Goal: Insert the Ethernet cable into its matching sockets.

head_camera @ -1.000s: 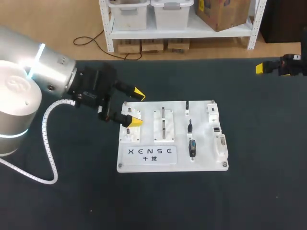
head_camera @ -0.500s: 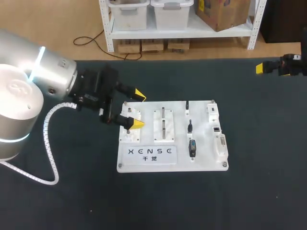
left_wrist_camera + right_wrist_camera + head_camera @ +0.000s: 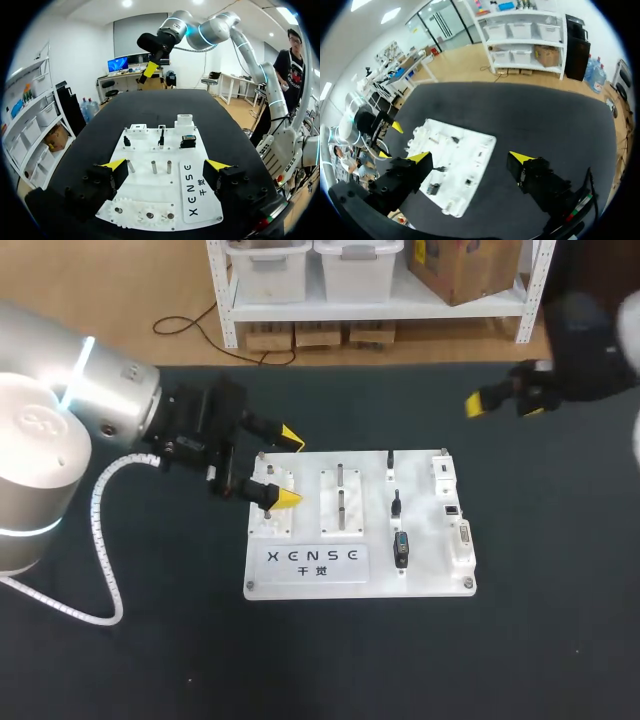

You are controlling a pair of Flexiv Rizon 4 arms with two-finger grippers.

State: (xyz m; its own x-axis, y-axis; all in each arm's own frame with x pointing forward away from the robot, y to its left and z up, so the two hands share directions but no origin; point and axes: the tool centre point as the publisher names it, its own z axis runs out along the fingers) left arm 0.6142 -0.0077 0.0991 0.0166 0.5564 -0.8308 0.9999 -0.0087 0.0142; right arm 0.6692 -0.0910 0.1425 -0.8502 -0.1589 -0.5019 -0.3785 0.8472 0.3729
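A dark table (image 3: pixel 150 660) fills most of the frame. Near its centre, a white block (image 3: pixel 341 523) holds three upright metal pegs (image 3: pixel 341 502).

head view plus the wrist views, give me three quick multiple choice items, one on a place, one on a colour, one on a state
1. Where is the left gripper?
A) over the left end of the white board
B) over its right end
C) resting on bare table

2. What colour is the table?
A) white
B) black
C) green

3. What state is the right gripper in?
A) shut on a cable
B) shut on the board
C) jaws open, empty

Answers:
1 A: in the head view its yellow tips sit at the board's left end.
2 B: it is dark all round the board.
3 C: the right wrist view shows the tips wide apart, gripping nothing.
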